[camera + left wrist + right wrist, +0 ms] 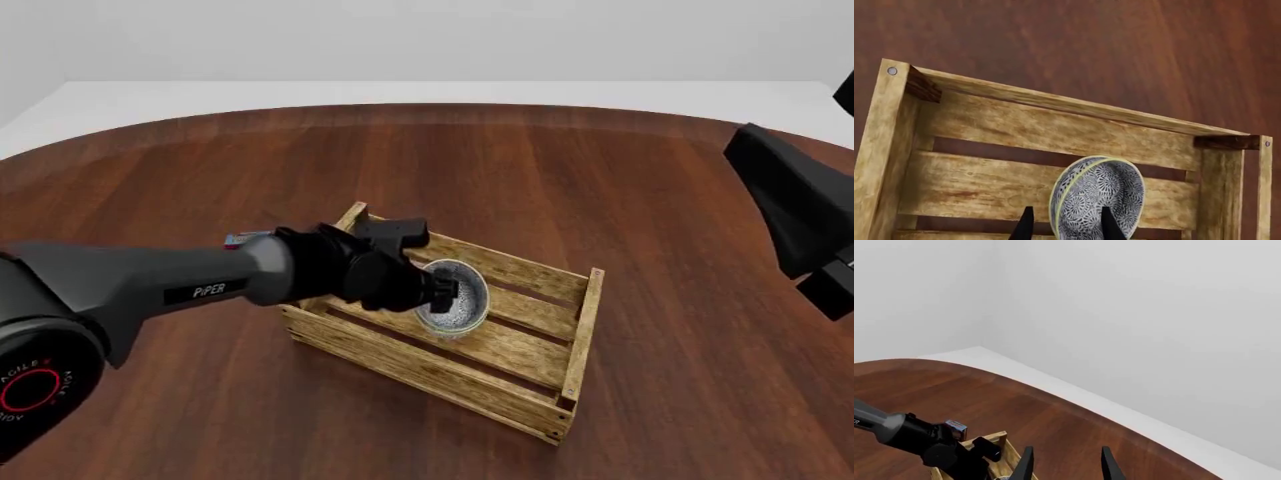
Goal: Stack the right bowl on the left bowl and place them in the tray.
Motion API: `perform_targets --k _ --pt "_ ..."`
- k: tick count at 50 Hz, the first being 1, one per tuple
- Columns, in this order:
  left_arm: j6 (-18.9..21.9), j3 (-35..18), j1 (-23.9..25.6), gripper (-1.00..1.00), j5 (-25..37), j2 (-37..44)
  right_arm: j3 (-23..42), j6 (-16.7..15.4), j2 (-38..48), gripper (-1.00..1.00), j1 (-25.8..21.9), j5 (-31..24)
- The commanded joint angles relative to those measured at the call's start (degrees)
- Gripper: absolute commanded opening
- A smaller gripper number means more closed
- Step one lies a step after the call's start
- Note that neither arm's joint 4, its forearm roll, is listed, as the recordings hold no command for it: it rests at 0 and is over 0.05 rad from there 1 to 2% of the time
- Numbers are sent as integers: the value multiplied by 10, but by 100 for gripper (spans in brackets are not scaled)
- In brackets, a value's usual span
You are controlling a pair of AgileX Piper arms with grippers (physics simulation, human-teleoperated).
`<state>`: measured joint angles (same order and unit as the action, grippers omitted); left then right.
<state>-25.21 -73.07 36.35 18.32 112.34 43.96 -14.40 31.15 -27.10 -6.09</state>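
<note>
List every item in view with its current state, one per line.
bowls: stacked, tilted, inside the crate, not held.
tray: upright on the table.
left gripper: open around the bowls' rim.
right gripper: open, empty, raised away from the crate.

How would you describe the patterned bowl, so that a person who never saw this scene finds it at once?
Find the wooden slatted tray on the brown table. The left hand reaches into it and has its open fingers around the rim of the bowl. It is the only round thing there: grey, with a dark floral pattern and a thin yellow-green rim line.
</note>
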Motion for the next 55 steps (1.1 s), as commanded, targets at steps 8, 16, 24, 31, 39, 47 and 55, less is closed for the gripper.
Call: perform_targets --k 8,16,24,31,39,47,55 --pt "-4 53 12 100 8 -99 -2 -3 1 100 -3 1" --pt "0 106 4 100 -5 -171 -3 -4 3 100 -4 2" --pt "4 178 -10 100 -36 -246 -4 -5 5 100 -2 4" --pt "7 247 -25 100 -70 -318 -5 -6 9 100 1 6" --pt "-5 348 -45 100 -114 -462 -6 -9 14 100 5 9" --pt "7 428 -82 100 -140 -605 -10 -12 31 100 4 18" --pt "43 465 -139 100 -122 -728 -12 -16 39 100 3 22"
